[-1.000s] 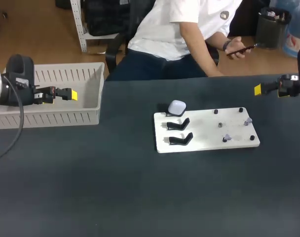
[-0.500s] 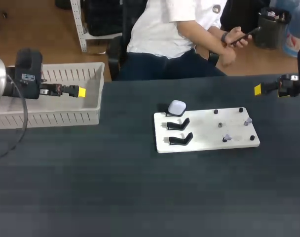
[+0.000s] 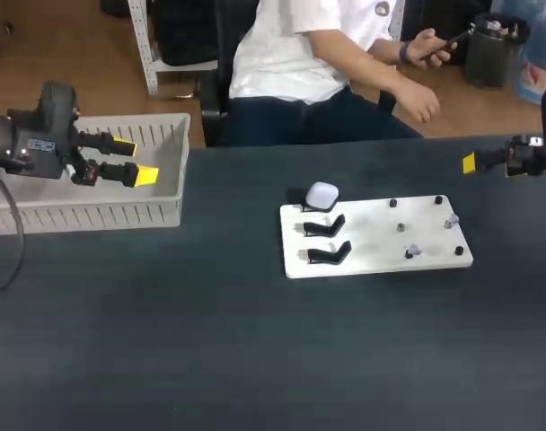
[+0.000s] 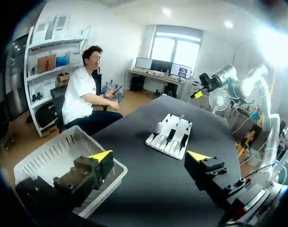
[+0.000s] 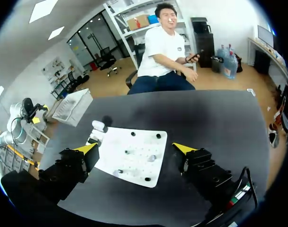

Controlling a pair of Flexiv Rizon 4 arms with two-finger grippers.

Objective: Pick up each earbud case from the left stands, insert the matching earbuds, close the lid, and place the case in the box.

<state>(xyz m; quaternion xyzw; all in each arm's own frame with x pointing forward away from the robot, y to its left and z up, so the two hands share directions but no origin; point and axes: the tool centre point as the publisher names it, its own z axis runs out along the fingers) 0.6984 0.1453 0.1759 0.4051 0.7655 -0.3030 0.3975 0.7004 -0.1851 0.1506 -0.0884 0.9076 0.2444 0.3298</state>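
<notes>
**Both grippers wide open and empty; one earbud case waits on its stand.**

The left gripper (image 3: 136,160) hangs over the white basket (image 3: 120,215) with its fingers spread wide, holding and touching nothing. The right gripper (image 5: 134,149) sits out at the table's (image 3: 255,359) right side, well apart from the white board (image 3: 372,256), and is just as open and empty. The only earbud case (image 3: 322,195) in sight is small, rounded and white. It rests on the farthest of three black stands at the board's left end, and the two nearer stands (image 3: 325,224) are bare. The case looks light, rigid and smooth-shelled, so probably slippery. A gentle, centred pinch across its flatter sides, clear of the lid seam, seems best. Small pale earbuds (image 3: 414,250) sit among the pegs, too small to make out well.
</notes>
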